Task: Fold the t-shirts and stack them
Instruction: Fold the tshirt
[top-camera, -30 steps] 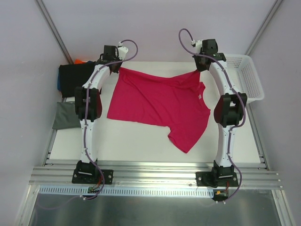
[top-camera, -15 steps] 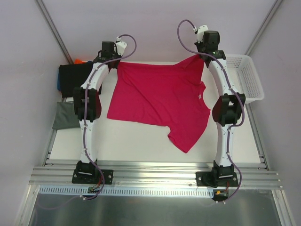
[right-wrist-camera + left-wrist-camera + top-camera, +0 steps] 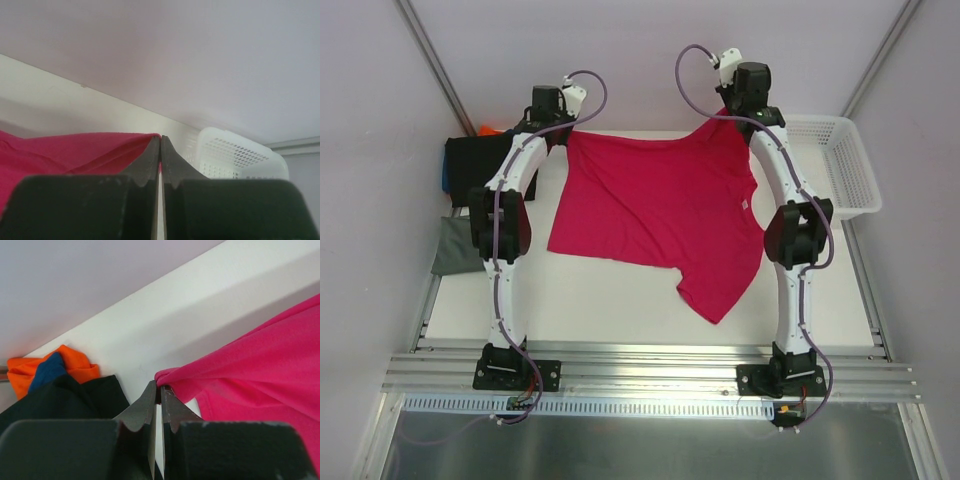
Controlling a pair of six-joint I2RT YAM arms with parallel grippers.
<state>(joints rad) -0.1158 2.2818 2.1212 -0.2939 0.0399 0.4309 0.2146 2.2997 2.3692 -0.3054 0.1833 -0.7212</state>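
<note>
- Crimson-pink t-shirt (image 3: 660, 215) lies spread across the middle of the white table (image 3: 620, 300). Most of it is flat, and one lobe of cloth reaches toward the near side by the right arm.
- Its far edge stretches between the two arms, and each arm pinches one far corner.
- Left gripper (image 3: 160, 388) is clamped on the far-left corner. In its wrist view a small bunched fold of pink cloth sits right at the fingertips, with hardly any gap between the jaws.
- Right gripper (image 3: 160, 141) is likewise closed on the far-right corner, jaws pressed together with a thin edge of pink cloth caught at their tips. From above, the cloth draws up into a peak at that grip, beyond the table's far edge.
- A small white tag (image 3: 744, 205) shows on the shirt's right side, close to the right arm.
- Black t-shirt (image 3: 475, 165) sits folded at the far-left of the table, just beside the left gripper.
- An orange t-shirt (image 3: 75, 365) pokes out behind the black one, and a blue t-shirt (image 3: 47, 372) lies between the two.
- Grey-green t-shirt (image 3: 455, 245) lies folded nearer along the left edge, partly hidden by the left arm.
- White mesh basket (image 3: 845, 165) stands at the far-right corner, outside the right arm and apart from the pink shirt.
</note>
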